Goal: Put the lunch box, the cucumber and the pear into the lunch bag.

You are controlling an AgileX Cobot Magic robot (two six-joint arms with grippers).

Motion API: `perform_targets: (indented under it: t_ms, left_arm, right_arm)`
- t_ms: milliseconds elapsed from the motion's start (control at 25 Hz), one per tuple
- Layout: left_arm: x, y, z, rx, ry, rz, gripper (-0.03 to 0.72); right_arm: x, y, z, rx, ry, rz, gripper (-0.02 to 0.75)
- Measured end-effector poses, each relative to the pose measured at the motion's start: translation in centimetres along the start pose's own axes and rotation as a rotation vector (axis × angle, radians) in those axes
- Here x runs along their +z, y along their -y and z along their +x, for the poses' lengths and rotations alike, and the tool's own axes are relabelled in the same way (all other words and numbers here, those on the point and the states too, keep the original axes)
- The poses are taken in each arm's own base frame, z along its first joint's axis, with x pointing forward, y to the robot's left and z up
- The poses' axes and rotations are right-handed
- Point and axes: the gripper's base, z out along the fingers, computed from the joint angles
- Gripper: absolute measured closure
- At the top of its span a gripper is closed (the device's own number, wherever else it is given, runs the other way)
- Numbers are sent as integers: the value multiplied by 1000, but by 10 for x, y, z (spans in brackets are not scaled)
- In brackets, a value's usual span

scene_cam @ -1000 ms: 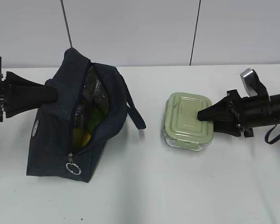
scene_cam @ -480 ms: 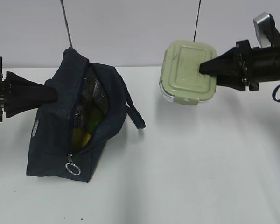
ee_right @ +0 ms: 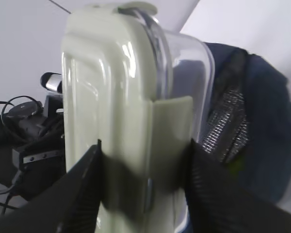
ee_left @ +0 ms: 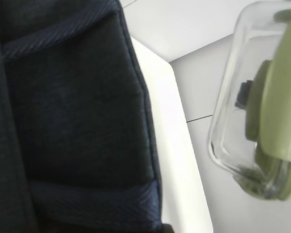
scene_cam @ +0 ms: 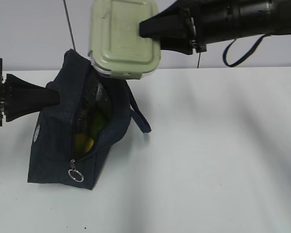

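Note:
The lunch box, pale green lid over a clear base, hangs in the air just above the open top of the navy lunch bag. My right gripper is shut on it from the right. In the right wrist view its fingers clamp the lunch box at a side clip, with the bag's silver lining behind. My left gripper is shut on the bag's left wall, holding the mouth open. Through the opening show a green shape, the cucumber, and the yellow pear. The left wrist view shows bag fabric and the lunch box.
The bag's loop handle hangs to its right and the silver ring pull lies at its near end. The white table stretches right of the bag. Dark equipment and cables sit behind the box in the right wrist view.
My right gripper has lifted the lunch box off the table and carried it up and to the left, to above the bag's opening. The left arm and the bag have not moved.

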Motion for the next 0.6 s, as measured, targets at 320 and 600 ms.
perform_targets:
  t_ms: [320,600]
  left_arm:
    - [0,0,0,0,1,0,704]
    - [0,0,0,-1,2,0,704]
  right_arm:
    - [40,6,17,14,-72,35,364]
    - [52,51,46,68,-243,159,364]
